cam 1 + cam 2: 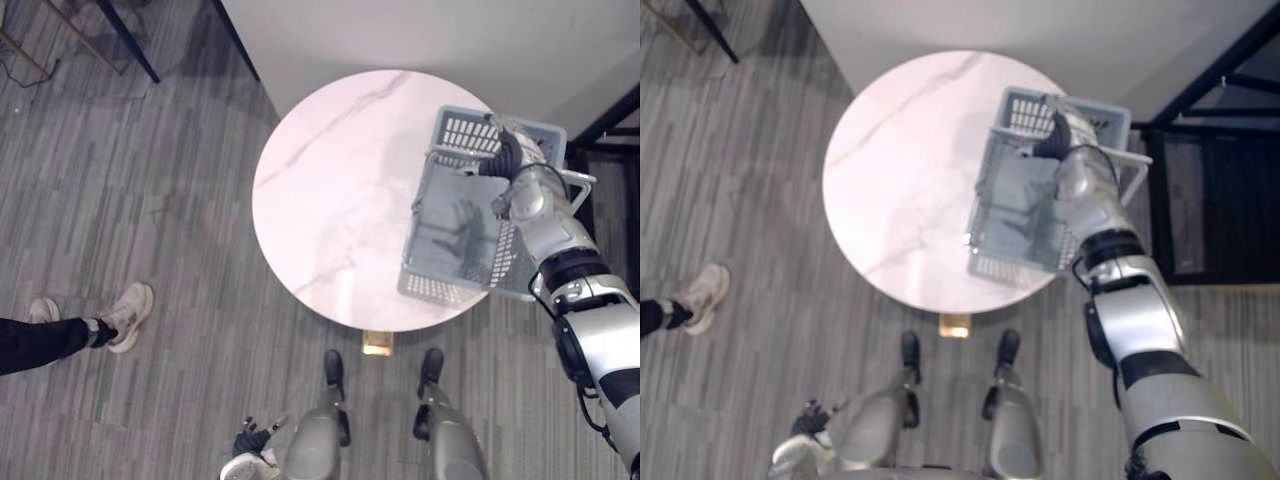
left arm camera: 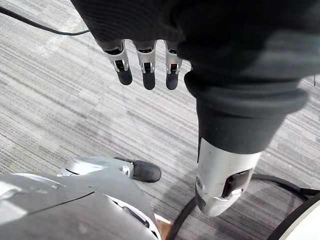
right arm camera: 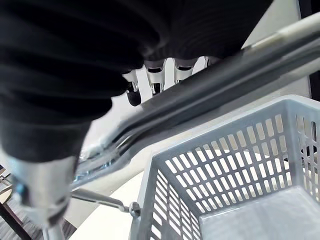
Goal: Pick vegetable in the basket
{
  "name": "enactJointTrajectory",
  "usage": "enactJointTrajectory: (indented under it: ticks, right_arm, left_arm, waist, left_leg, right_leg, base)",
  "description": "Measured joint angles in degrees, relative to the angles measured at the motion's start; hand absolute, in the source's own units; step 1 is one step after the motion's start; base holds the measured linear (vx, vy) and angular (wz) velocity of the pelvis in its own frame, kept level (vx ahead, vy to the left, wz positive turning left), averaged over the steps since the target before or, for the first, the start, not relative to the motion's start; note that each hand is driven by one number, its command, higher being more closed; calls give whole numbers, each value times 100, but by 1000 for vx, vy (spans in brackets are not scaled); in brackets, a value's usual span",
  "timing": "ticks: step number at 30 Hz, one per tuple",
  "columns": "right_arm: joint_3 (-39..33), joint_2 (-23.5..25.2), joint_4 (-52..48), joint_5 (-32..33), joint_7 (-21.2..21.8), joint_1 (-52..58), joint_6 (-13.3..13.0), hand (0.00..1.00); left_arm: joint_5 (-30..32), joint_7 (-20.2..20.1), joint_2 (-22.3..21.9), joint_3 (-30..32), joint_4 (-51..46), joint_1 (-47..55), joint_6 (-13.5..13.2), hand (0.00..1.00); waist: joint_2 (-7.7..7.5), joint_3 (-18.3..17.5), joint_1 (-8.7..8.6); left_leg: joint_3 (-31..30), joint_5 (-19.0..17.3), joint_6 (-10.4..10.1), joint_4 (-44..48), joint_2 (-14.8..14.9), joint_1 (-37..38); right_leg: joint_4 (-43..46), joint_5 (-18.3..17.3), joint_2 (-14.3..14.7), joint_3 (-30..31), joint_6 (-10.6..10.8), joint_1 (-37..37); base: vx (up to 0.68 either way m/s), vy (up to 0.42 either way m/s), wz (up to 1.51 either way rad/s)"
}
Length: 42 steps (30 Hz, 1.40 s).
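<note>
Bare tabletop (image 1: 330,190) L of basket (image 1: 450,250); raised handles (image 3: 225,75) across basket mouth.

Basket (image 1: 440,288): one, grey plastic, at table's 3 o'clock.
Table (image 1: 330,180): one, round, white marble top.
Robot's two: right hand (image 1: 507,150) at basket's 1 o'clock, left hand (image 1: 250,438) at head view's 7 o'clock.
Shoes (image 1: 128,314): two, on one person (image 1: 40,340), 9 o'clock.

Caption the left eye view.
Right hand reaches for handles of the empty grey basket at the marble table edge; left hand hangs open.

Round white marble table (image 1: 330,180), grey basket (image 1: 440,288) at right edge
</note>
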Motion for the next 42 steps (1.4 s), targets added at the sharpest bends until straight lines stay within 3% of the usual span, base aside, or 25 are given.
enactJointTrajectory:
  ticks: [15, 16, 28, 34, 39, 42]
  right_arm:
    - [-114, -43, 110, -246, -87, 85, -122, 0]
    - [-111, -50, 110, -296, -86, 85, -123, 100]
    - [478, -298, 15, -720, 40, 133, -260, 100]
    - [1545, -516, -387, -1136, 608, 277, -505, 100]
    - [2081, -509, -758, -1263, 915, 569, -733, 100]
    - [2455, -475, -1287, -1251, 1079, 974, -809, 100]
  left_arm:
    - [0, 22, 39, -179, -5, -4, -2, 0]
    - [0, 22, 39, -184, -5, -4, -2, 0]
    - [2, 14, 58, -259, -4, -13, 0, 0]
    - [15, -22, 87, -295, -6, -16, 5, 0]
    - [64, -27, 171, -295, -11, -16, 12, 0]
    - [131, -23, 258, -288, -48, -15, 18, 0]
  waist:
    - [-16, 46, -2]
    - [-15, 47, -1]
    - [-18, 50, 79]
    - [-47, 52, 107]
    - [-211, 5, 114]
    - [-413, -124, 105]
  left_leg:
    - [-82, 40, 7, -22, -8, -3]
    - [-79, 40, 7, -22, -8, -3]
    - [16, 38, 4, -23, -4, 23]
    - [40, 34, -1, -22, 33, 133]
    - [50, 29, -8, -22, 54, 250]
    - [76, 22, -18, -21, 55, 323]
  right_leg:
    - [11, -4, -10, -60, 2, 25]
    - [11, -4, -10, -56, 2, 22]
    - [15, -4, 1, 30, 3, -3]
    - [30, -4, 37, 65, 3, 86]
    - [33, -4, 56, 79, 3, 190]
    - [31, -4, 58, 103, 4, 243]
  base:
    - [8, 1, 2]
    - [0, 0, 0]
    - [0, 0, -3]
    - [4, -3, -3]
    - [0, 0, 0]
    - [16, 2, -4]
